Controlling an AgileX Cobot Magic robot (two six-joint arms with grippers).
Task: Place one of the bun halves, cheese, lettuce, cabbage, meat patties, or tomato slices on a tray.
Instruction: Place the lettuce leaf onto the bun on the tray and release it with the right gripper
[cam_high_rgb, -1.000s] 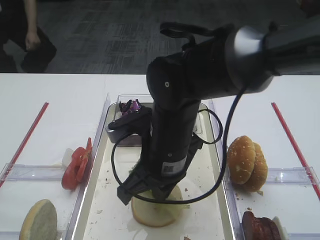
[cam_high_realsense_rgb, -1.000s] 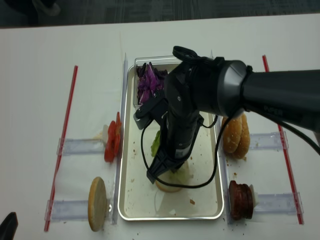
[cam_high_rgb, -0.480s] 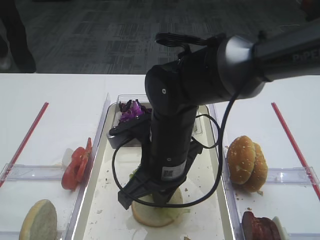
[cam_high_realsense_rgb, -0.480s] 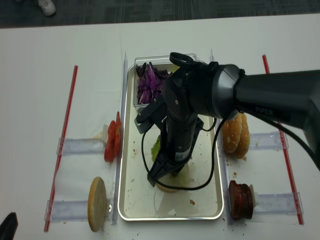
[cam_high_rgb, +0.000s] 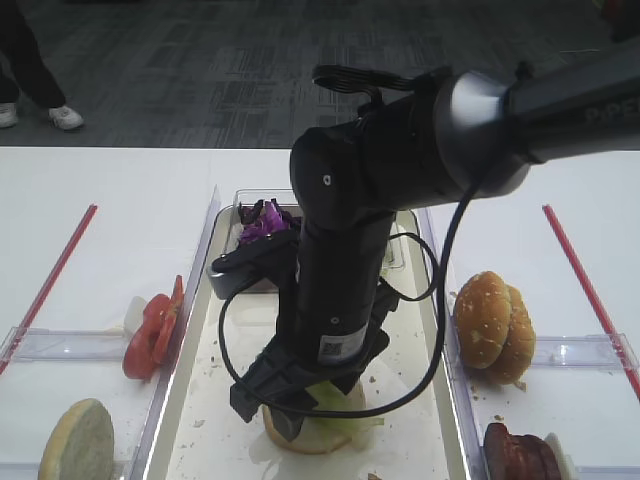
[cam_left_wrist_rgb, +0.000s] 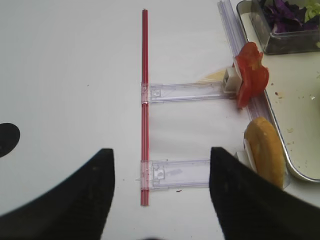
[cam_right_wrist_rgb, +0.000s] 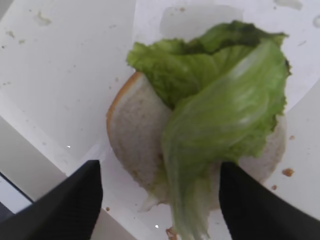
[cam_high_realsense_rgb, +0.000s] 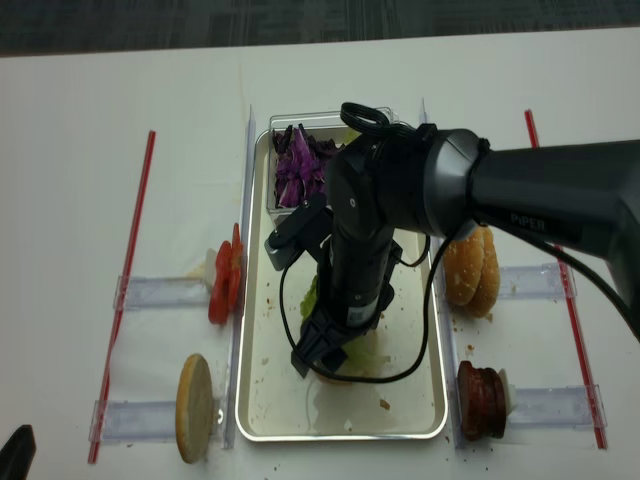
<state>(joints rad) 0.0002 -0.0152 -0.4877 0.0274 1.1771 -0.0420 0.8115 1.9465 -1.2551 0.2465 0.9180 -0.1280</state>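
The right gripper (cam_right_wrist_rgb: 157, 187) stands with its jaws spread wide, one dark finger (cam_right_wrist_rgb: 65, 205) at each lower corner of its wrist view, and nothing between them but air. A second ago it was pinched shut low over the bun; now it is parted and has let go. Below the gap lies the lettuce (cam_right_wrist_rgb: 220, 110), a green ruffled leaf with a pale rib, draped over the flat pale face of a bun half (cam_right_wrist_rgb: 135, 135). The leaf covers most of the bun's right side and hangs over its near edge, touching neither finger. In the high view the leaf (cam_high_rgb: 345, 415) now shows as a green fringe along the bun's right edge, where earlier it was mostly hidden under the claw.

The bun sits on the tray (cam_high_realsense_rgb: 258, 400), in its near half, among crumbs. The right arm (cam_high_realsense_rgb: 400, 190) reaches in from the right and bends down over the tray's middle, much as it did a second ago, its wrist slightly lower in the frame.

At the tray's far end a clear tub holds the cabbage (cam_high_realsense_rgb: 298, 165). Tomato slices (cam_high_realsense_rgb: 225, 285) stand on edge in a holder just left of the tray, with another bun half (cam_high_realsense_rgb: 195, 408) nearer the front. Right of the tray stand sesame buns (cam_high_realsense_rgb: 470, 272) and meat patties (cam_high_realsense_rgb: 482, 400). None of these has moved.

The left gripper (cam_left_wrist_rgb: 160, 200) hovers over the bare table left of the tray, jaws apart and empty, a red strip (cam_left_wrist_rgb: 144, 100) running beneath it.
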